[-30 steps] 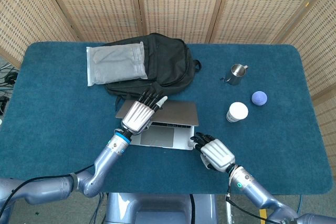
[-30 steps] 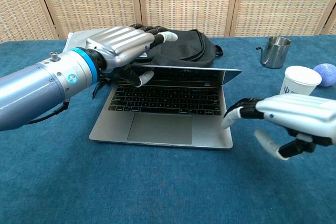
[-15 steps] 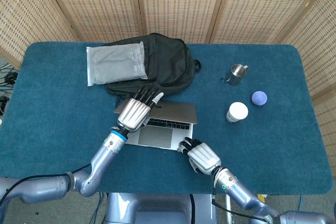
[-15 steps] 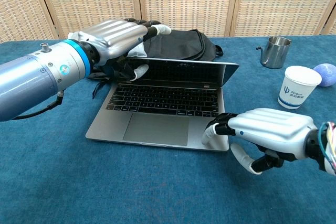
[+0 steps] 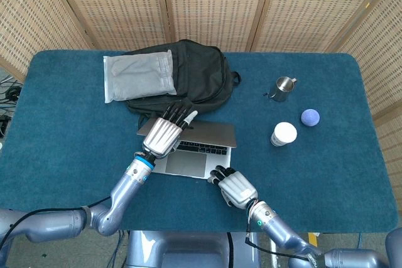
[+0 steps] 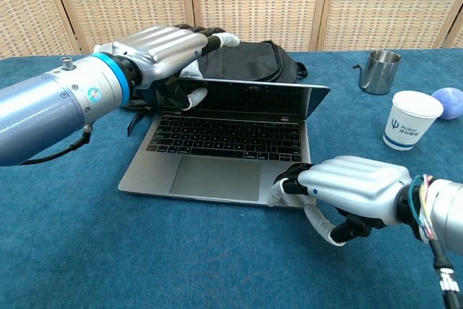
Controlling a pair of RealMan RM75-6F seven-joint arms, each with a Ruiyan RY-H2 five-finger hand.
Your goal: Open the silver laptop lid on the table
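The silver slab-shaped laptop [image 6: 224,157] is found at the near middle of the blue felt-covered table [image 5: 63,130], directly in front of the black fabric backpack [image 5: 195,76], with a grey padded pouch [image 5: 139,75] laid on that backpack's left part. Its lid [image 6: 253,99] is already raised partway, the hinge line and the lid's long axis running left to right across the robot's front, so the screen edge is swung away from the robot as it opens.

The left hand [image 6: 163,52] is seen at the lid's upper left corner, its fingers laid over the top edge and the thumb in front of the screen face; the lid is judged to be pinched there. The right hand [image 6: 347,186] is placed at the laptop's front right corner, fingertips pressed on the base, nothing enclosed; the base appears to be steadied by it.

The lid edge is nearer to the left hand, so the coming push is judged to be backward and upward, toward the backpack.

To the right of the laptop, a white paper cup [image 5: 284,134], a steel jug [image 5: 284,88] and a purple ball [image 5: 309,117] are seen, well apart from it.
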